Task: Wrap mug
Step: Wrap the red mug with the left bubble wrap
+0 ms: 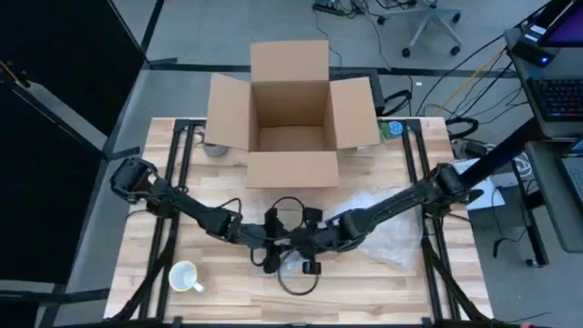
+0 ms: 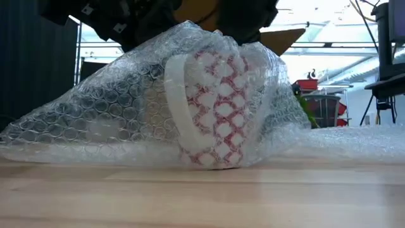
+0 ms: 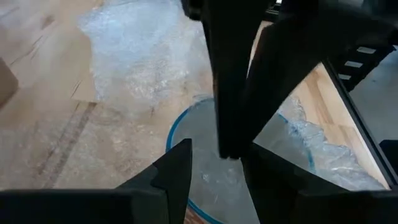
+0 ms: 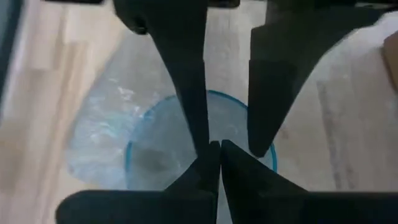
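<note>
— On the pale wooden table (image 1: pixel 383 282), where's the mug?

— The red-and-white patterned mug (image 2: pixel 215 107) stands mid-table under clear bubble wrap (image 2: pixel 107 114).

— Grippers?

— Left gripper (image 1: pixel 271 239) and right gripper (image 1: pixel 310 244) meet above it, seemingly pinning wrap; finger states I cannot tell.

Mug (image 2: pixel 212 111) under bubble wrap (image 2: pixel 114 107); box (image 1: pixel 291 114) behind; second mug (image 1: pixel 185 276) left.

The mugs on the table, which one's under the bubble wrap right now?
The red-and-white patterned mug between the two grippers at table centre, draped in bubble wrap. The plain white mug near the front left corner sits uncovered.
</note>
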Action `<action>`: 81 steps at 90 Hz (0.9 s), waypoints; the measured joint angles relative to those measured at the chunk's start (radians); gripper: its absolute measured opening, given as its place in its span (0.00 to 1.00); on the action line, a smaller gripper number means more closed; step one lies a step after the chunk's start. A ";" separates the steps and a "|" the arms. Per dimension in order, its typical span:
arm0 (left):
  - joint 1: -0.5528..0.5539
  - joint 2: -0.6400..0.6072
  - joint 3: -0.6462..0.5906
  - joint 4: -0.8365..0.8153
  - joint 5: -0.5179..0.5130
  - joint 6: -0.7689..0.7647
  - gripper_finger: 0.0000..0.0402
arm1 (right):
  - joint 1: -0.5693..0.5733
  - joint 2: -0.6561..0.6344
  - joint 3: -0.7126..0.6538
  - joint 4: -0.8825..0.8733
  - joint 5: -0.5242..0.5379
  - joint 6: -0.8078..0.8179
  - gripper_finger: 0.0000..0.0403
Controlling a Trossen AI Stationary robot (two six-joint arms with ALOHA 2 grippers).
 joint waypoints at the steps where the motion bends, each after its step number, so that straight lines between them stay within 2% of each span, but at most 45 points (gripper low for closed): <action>1: 0.000 0.000 0.000 0.000 0.001 0.004 0.32 | 0.000 0.008 0.013 -0.015 0.000 0.001 0.00; 19: -0.002 0.000 -0.001 -0.001 0.007 0.016 0.32 | -0.008 0.124 0.161 -0.215 -0.046 0.039 0.00; 32: -0.004 0.000 0.000 0.002 0.020 0.020 0.32 | -0.023 0.183 0.175 -0.221 -0.097 0.038 0.00; 44: -0.006 0.000 -0.001 0.000 0.030 0.025 0.32 | -0.024 0.219 0.174 -0.209 -0.101 0.019 0.00; 55: -0.007 0.000 -0.001 -0.001 0.030 0.024 0.32 | -0.026 0.212 0.172 -0.208 -0.105 0.014 0.00; 81: -0.007 0.000 0.000 -0.002 0.012 0.014 0.32 | -0.028 0.097 0.163 -0.238 -0.113 0.038 0.00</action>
